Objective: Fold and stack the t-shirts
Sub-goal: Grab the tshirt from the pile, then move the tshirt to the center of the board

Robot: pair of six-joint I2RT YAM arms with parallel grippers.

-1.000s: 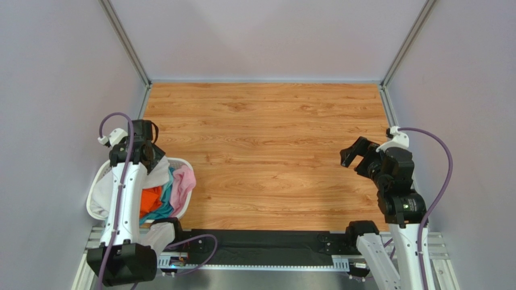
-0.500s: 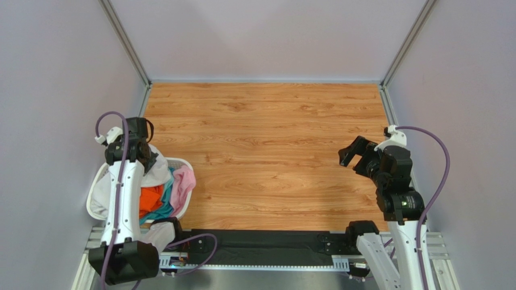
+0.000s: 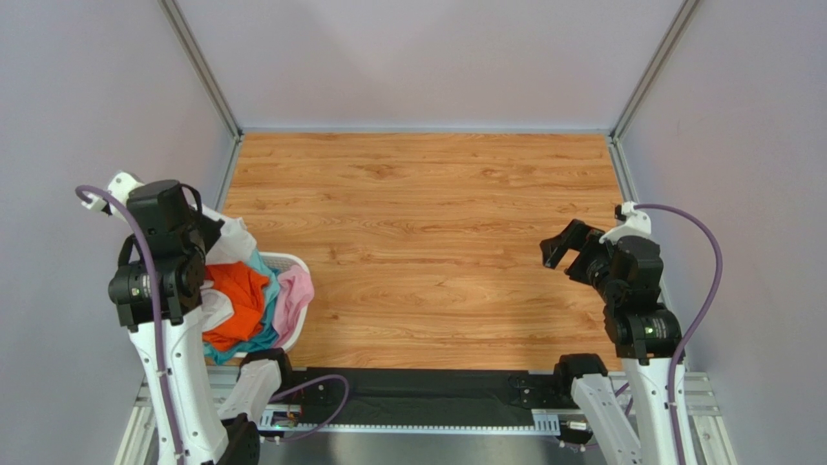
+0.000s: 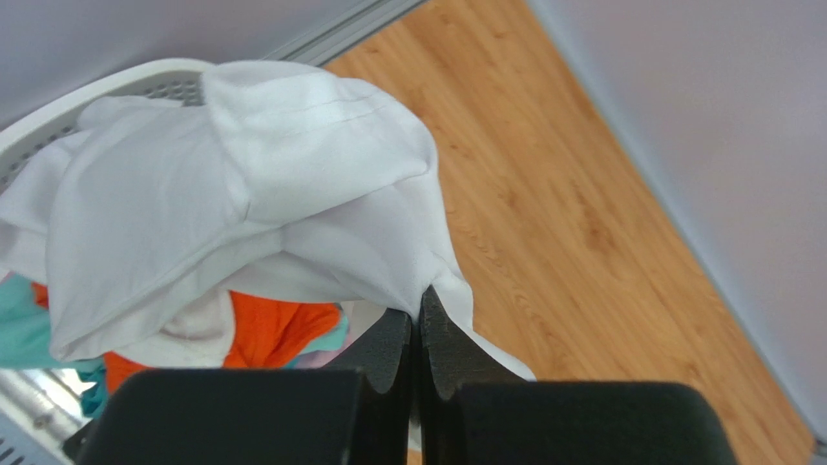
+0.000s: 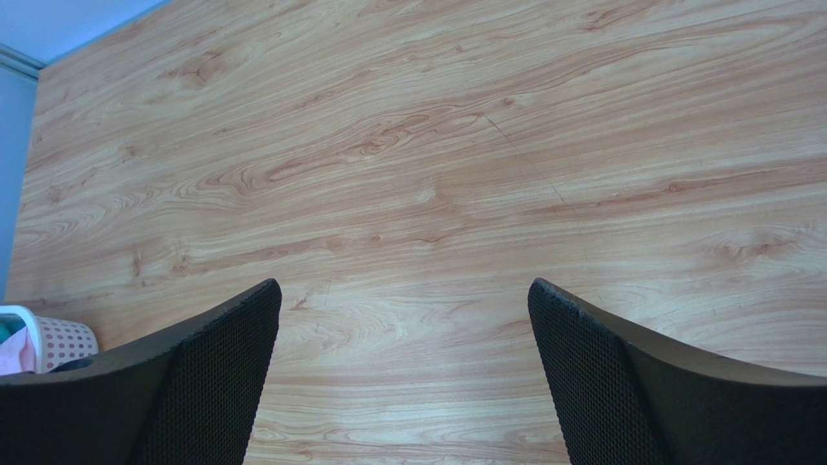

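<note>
Left side, overhead view: the left arm reaches over the laundry basket [image 3: 294, 262], which sits at the near left corner of the tabletop [image 3: 437, 194], against the left wall.

Left claw [image 4: 417, 302]: fingers pressed together, pinching a fold of the white t-shirt [image 4: 243, 184]. In the wrist view the cloth runs straight into the closed tips. The rest of the shirt bunches out beyond them in a loose, rumpled mass. Part of it lies over the basket's rim. One corner hangs down past the right finger, over bare wood.

Basket contents, overhead: orange t-shirt [image 3: 238, 291] on top at the middle. Teal t-shirt [image 3: 260, 336] shows beneath it and around its near and right edges. Pink t-shirt [image 3: 293, 298] is draped over the right rim. All three are crumpled, none folded. The white shirt sits at the basket's far side, partly hidden by the arm.

Centre: wood-grain tabletop, with no shirt laid on it.

Right side: right claw [image 5: 403, 288] is spread wide, with nothing between the fingers. It hangs above bare wood near the right edge, pointing toward the middle, well apart from the basket.
</note>
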